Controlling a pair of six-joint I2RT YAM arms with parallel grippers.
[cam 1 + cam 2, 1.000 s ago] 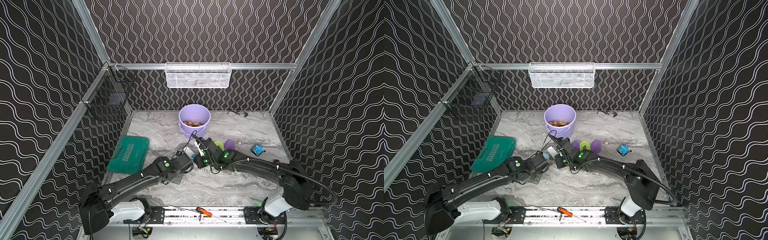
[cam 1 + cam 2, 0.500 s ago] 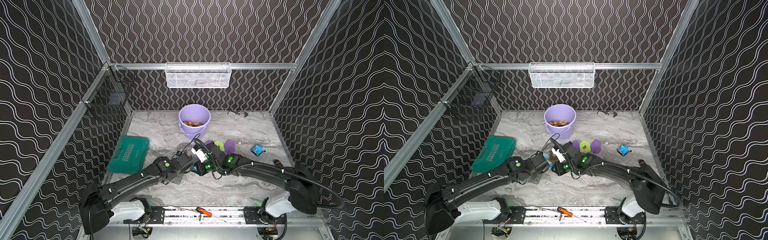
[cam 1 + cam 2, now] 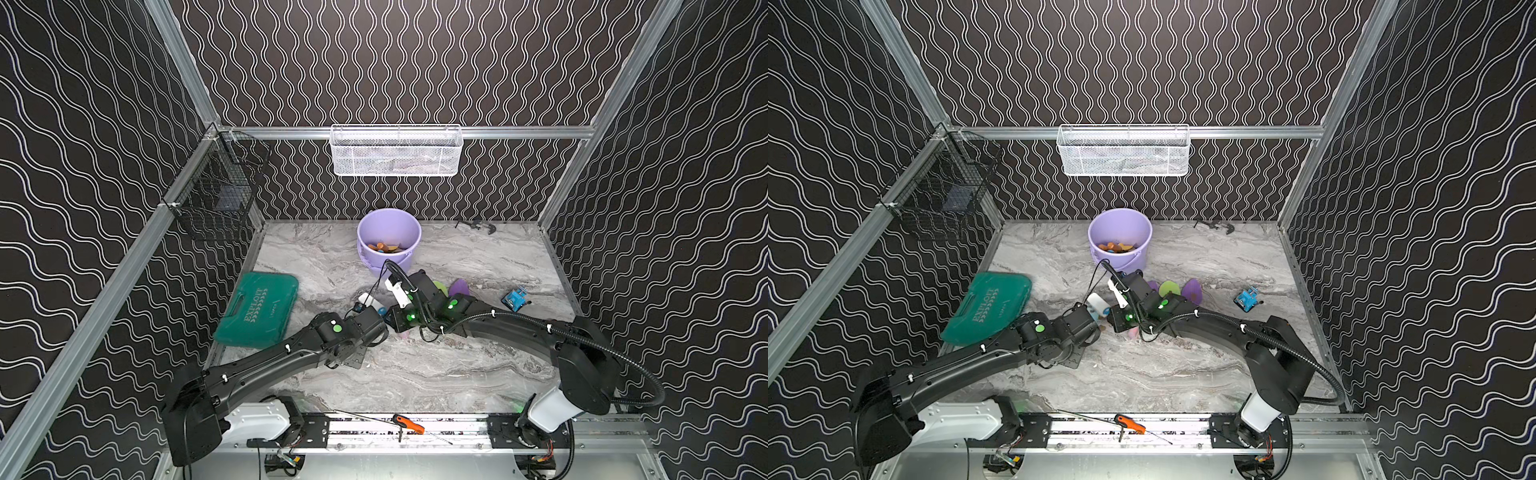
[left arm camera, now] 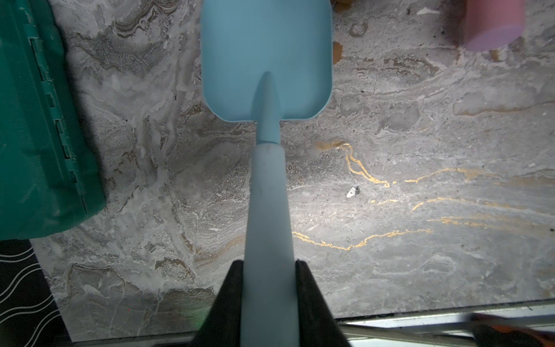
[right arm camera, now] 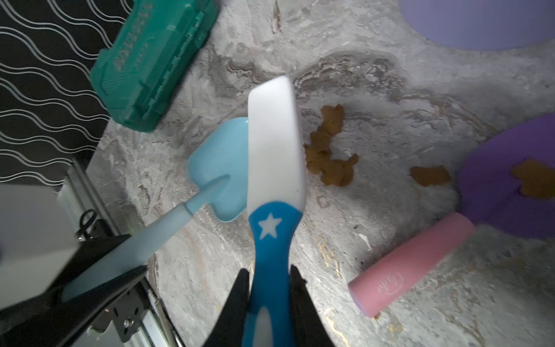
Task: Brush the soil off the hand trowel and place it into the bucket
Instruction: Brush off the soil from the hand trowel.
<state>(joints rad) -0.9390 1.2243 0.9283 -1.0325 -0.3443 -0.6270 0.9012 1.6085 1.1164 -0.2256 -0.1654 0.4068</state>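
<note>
My left gripper (image 4: 268, 267) is shut on the pale handle of a light blue hand trowel (image 4: 267, 57), held low over the marble table. Its blade (image 5: 219, 171) looks clean where it shows. My right gripper (image 5: 269, 273) is shut on the blue star-marked handle of a brush (image 5: 274, 144). The brush's white head lies over the blade's edge. Brown soil (image 5: 329, 156) lies in clumps on the table just beside the blade. The lilac bucket (image 3: 388, 237) (image 3: 1120, 237) stands behind both grippers, with several colourful items in it.
A purple trowel (image 5: 495, 180) with a pink handle (image 5: 411, 267) carries a soil clump beside the brush. A green tool case (image 3: 257, 307) lies at the left. A small blue item (image 3: 515, 297) sits at the right. An orange-handled screwdriver (image 3: 409, 424) rests on the front rail.
My right arm has drawn the brush a little toward the back and closer to the left gripper. The left arm and the trowel have stayed put.
</note>
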